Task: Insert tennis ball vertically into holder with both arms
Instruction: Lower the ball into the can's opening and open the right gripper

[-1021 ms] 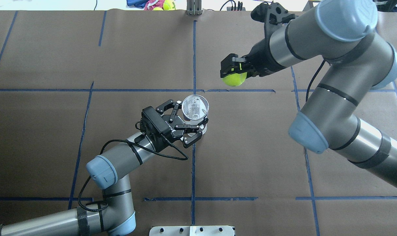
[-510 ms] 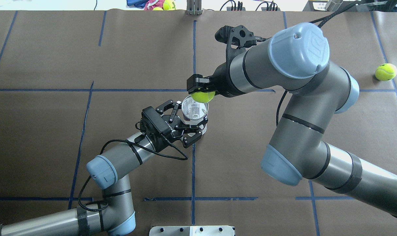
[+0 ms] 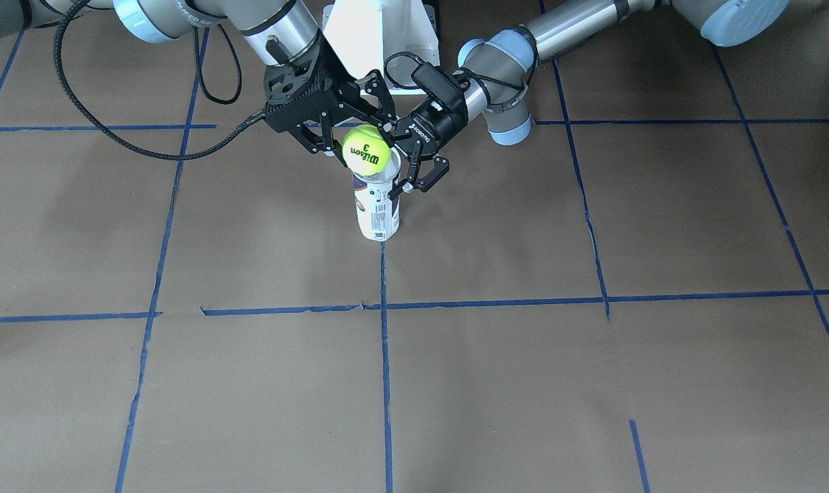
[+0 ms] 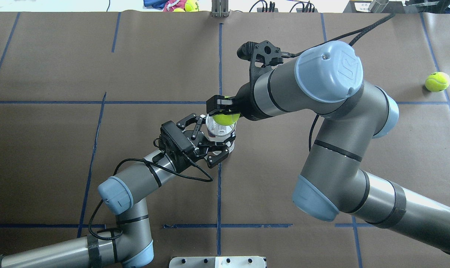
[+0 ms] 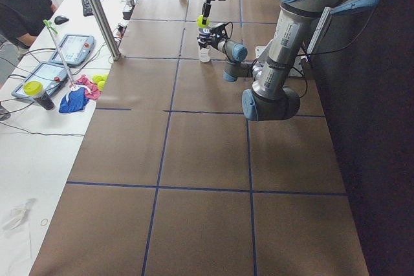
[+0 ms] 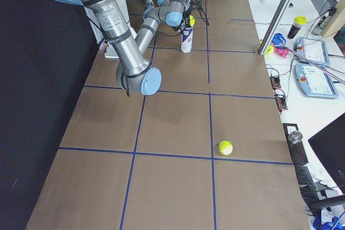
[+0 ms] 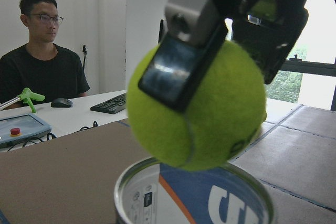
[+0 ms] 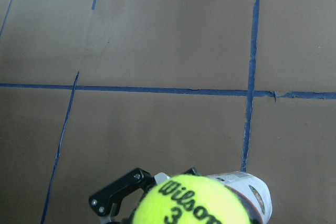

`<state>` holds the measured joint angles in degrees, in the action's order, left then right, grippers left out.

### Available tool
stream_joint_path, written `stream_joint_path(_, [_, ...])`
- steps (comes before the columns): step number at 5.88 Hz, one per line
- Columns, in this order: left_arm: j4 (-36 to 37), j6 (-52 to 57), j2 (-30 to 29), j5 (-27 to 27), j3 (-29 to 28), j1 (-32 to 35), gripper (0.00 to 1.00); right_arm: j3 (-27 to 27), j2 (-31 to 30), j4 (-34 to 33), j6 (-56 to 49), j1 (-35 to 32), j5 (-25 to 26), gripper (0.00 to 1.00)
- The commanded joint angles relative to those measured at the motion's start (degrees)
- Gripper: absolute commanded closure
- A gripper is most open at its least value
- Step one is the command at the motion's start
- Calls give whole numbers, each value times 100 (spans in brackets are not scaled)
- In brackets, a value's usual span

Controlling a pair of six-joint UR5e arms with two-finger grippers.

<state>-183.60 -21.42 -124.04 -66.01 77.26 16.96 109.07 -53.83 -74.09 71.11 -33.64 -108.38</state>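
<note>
1. Exterior front-facing: the right gripper (image 3: pixel 361 140) is clamped on the tennis ball (image 3: pixel 366 149), which sits over the mouth of the holder (image 3: pixel 377 212). The left gripper (image 3: pixel 397 171) pinches the holder's upper wall from 2 o'clock. The ball looks about as wide as the can, so an off-centre release could perch it on the rim or send it rolling.
2. Overhead exterior: the ball covers the 12 o'clock part of the opening, not its centre. Pressing down from there might tip the holder in the left grip. A spare ball (image 4: pixel 437 81) lies well apart at 3 o'clock.
3. Exterior left: both grips are too small to judge. The table (image 5: pixel 194 140) is brown paper taped into blue squares, with a desk (image 5: pixel 39 95) at 9 o'clock.
4. Exterior right: the holder stands upright at 12 o'clock, and the spare ball lies near a tape crossing.
5. Left wrist-mounted: the ball's underside is at the rim; I cannot tell whether they touch. The right fingers (image 7: pixel 173 66) flank the ball and could strike the rim while lowering. An operator (image 7: pixel 42 61) sits at 9 o'clock.
6. Right wrist-mounted: the ball at 6 o'clock hides most of the opening, so aiming by this view is poor.
</note>
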Motion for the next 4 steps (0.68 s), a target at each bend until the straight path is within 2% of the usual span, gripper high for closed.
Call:
stream_joint_path(1, [0, 6, 3, 0, 0, 0, 13, 9, 13, 0, 8, 15, 54, 1])
stream_joint_path(4, [0, 15, 3, 0, 0, 0, 14, 157, -39, 0, -35, -28, -25, 1])
